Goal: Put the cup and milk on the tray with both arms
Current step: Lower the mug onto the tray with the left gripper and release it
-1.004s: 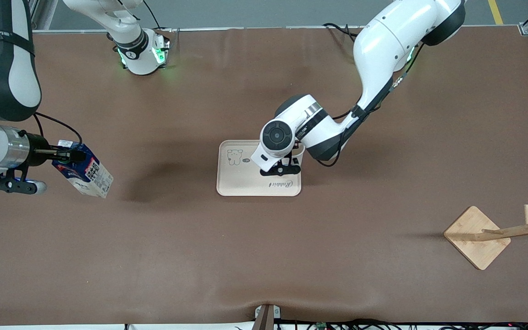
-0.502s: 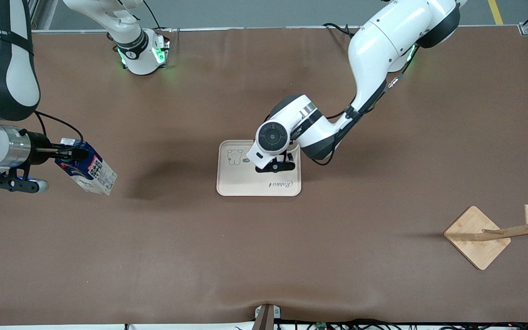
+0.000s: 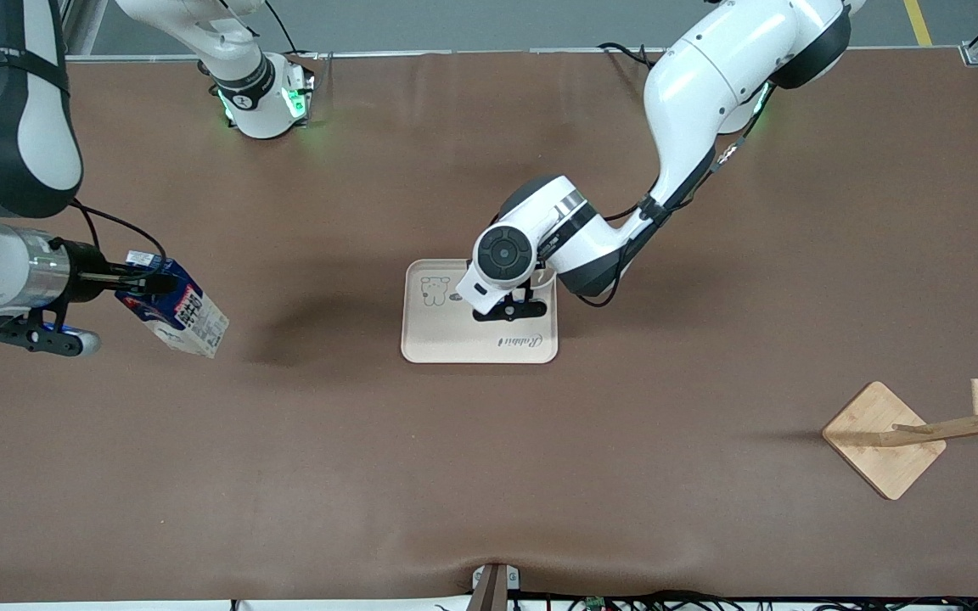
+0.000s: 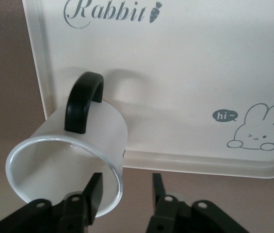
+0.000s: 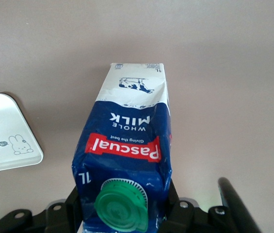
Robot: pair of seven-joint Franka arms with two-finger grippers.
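The cream tray [image 3: 446, 335] lies mid-table. My left gripper [image 3: 508, 311] hangs low over its end toward the left arm. In the left wrist view the white cup [image 4: 73, 160] with its black handle [image 4: 82, 102] stands upright at the tray's [image 4: 185, 73] edge. The left gripper [image 4: 125, 187] is open, one finger inside the cup and one outside, the wall between them. In the front view the wrist hides the cup. My right gripper [image 3: 139, 285] is shut on the top of the blue milk carton [image 3: 177, 311], tilted in the air over bare table at the right arm's end. The carton's green cap [image 5: 122, 206] sits between the right gripper's [image 5: 124, 204] fingers.
A square wooden rack base [image 3: 884, 437] with a pegged pole [image 3: 956, 424] stands toward the left arm's end, nearer the front camera. The tray's corner with the rabbit drawing shows in the right wrist view [image 5: 1, 131]. Brown table lies between the carton and the tray.
The right gripper has carried the milk a little toward the tray. The left wrist shifted along the tray toward the right arm's end, then held still.
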